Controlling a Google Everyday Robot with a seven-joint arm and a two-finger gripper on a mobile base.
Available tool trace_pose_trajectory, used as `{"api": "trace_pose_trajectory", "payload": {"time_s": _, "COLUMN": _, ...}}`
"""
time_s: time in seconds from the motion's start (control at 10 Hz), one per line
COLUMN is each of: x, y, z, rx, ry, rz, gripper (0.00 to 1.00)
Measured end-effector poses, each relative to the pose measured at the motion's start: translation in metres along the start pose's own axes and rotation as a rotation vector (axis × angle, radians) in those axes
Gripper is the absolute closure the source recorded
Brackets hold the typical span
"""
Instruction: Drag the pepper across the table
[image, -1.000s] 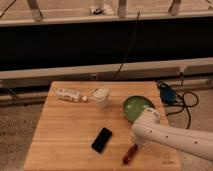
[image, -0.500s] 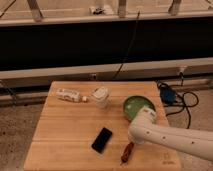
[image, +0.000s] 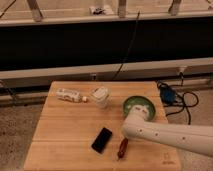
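The pepper (image: 122, 148), small, slim and dark red-brown, lies on the light wooden table (image: 65, 130) near its front edge, right of centre. My white arm reaches in from the right. The gripper (image: 127, 136) is at the arm's rounded end, directly above the pepper's upper end and close to it; I cannot tell whether they touch. A black phone (image: 102, 139) lies just left of the pepper.
A plastic bottle (image: 69, 95) lies on its side at the back left. A white cup (image: 100, 97) stands beside it. A green bowl (image: 139, 106) sits at the back right, partly behind my arm. Cables (image: 172, 95) lie on the floor to the right.
The arm's end and the pepper have both shifted a little to the left, towards the phone. The other objects have not moved.
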Motion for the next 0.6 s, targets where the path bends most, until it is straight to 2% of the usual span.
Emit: {"api": "trace_pose_trajectory", "payload": {"time_s": 0.6, "x": -0.001, "y": -0.030, "z": 0.003, "rx": 0.078, "ry": 0.037, "rz": -0.051, "gripper": 1.00}}
